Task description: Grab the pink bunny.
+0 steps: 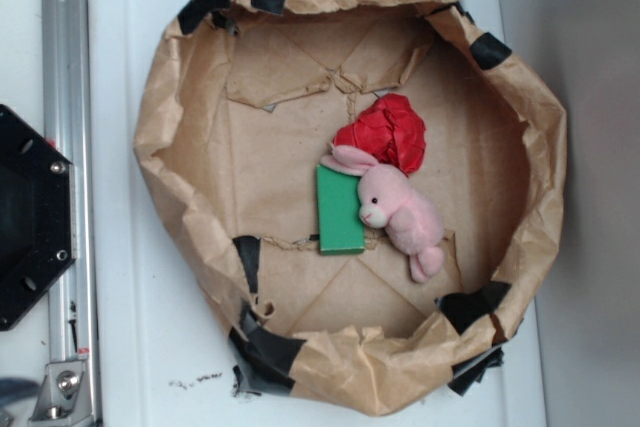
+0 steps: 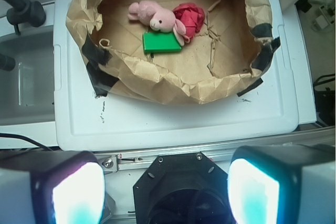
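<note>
The pink bunny [image 1: 400,209] lies on its side in a brown paper basket [image 1: 170,117], its ear against a red wrinkly ball [image 1: 385,132] and its muzzle at the edge of a flat green block [image 1: 339,210]. In the wrist view the bunny [image 2: 157,18] lies far ahead at the top, with the ball [image 2: 190,17] and the block [image 2: 161,43] beside it. My gripper [image 2: 165,192] is open and empty, its two glowing pads [image 2: 79,195] wide apart, high above the robot's black base and well back from the basket. The gripper does not show in the exterior view.
The basket stands on a white plastic lid [image 1: 130,307]. Black tape patches [image 1: 265,352] hold its crumpled rim. A metal rail [image 1: 65,97] and the robot's black base plate [image 1: 25,217] lie at the left. A grey sink is left of the lid in the wrist view.
</note>
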Controlling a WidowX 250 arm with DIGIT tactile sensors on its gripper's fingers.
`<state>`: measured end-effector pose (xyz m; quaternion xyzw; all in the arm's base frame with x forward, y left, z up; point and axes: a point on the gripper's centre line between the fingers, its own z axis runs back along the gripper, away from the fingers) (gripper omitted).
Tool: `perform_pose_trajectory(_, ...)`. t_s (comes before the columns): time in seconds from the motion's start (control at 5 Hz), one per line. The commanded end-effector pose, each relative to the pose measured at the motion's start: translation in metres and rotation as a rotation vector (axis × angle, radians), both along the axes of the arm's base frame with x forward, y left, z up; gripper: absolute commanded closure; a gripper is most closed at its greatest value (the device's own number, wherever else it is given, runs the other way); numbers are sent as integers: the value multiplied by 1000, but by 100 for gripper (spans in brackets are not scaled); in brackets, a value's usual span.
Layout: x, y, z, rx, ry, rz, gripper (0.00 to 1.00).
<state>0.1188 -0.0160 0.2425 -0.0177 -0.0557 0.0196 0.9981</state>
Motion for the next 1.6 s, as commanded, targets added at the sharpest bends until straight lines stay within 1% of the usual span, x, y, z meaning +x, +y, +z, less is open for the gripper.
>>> perform_pose_trajectory(0.0, 0, 0, 0, 0, 0, 0, 0)
perform_pose_trajectory(0.2, 50, 0, -35, 90, -147, -164, 0)
perform_pose_trajectory(0.4, 101, -4, -61, 80, -209, -273, 0)
perform_pose_trajectory(0.6, 147, 1, -89, 34, -210, -327, 0)
perform_pose_trajectory(0.8, 171, -1, -114, 57, -192, -424, 0)
perform_pose_trajectory(1.0, 185, 7, -142, 67, -107, -475, 0)
perform_pose_trajectory(1.2, 198, -5, -164, 100, -46, -510, 0)
perform_pose_trajectory(1.4, 212, -49, -182, 43, -55, -645, 0)
